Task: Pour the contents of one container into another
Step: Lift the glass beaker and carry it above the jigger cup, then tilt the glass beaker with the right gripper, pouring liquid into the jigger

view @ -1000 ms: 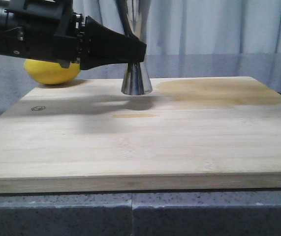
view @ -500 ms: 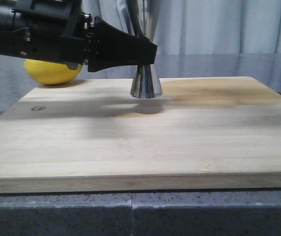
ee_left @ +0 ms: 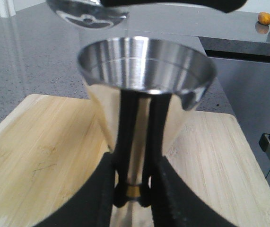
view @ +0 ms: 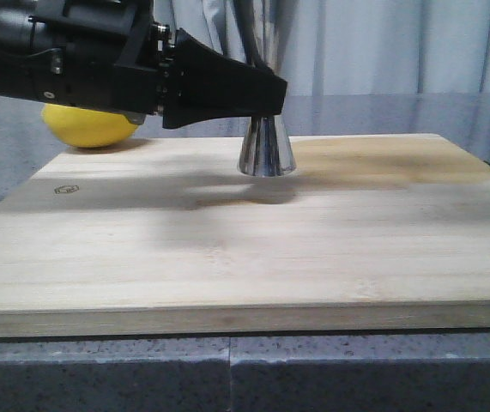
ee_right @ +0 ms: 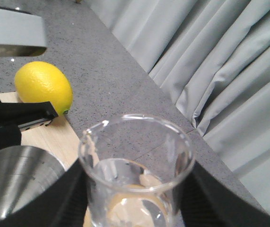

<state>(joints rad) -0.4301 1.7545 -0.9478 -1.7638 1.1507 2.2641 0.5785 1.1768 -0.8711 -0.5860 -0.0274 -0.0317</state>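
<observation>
My left gripper (view: 266, 96) is shut on the thin gold-banded waist of the steel jigger (view: 266, 148), which it holds upright, base close over the wooden board (view: 245, 249). The left wrist view shows the jigger's open upper cup (ee_left: 146, 66) and the gold band (ee_left: 134, 190) pinched between the black fingers (ee_left: 99, 198). The clear glass beaker (ee_right: 135, 179) is tilted in my right gripper (ee_right: 135, 189), which is shut on its sides, with the pouring lip toward the jigger's cup (ee_right: 16, 184). The beaker's base (ee_left: 87, 12) hangs just above and behind the jigger's rim. Neither beaker nor right gripper shows in the front view.
A yellow lemon (view: 90, 127) lies on the grey counter by the board's back left corner, also visible as the lemon (ee_right: 44, 87) in the right wrist view. Grey curtains (view: 382, 43) hang behind. The counter's front edge (view: 245, 369) runs below the board.
My left gripper has carried the jigger to the right along the back of the board. The jigger's base sits slightly lower in the front view. The lemon has not moved.
</observation>
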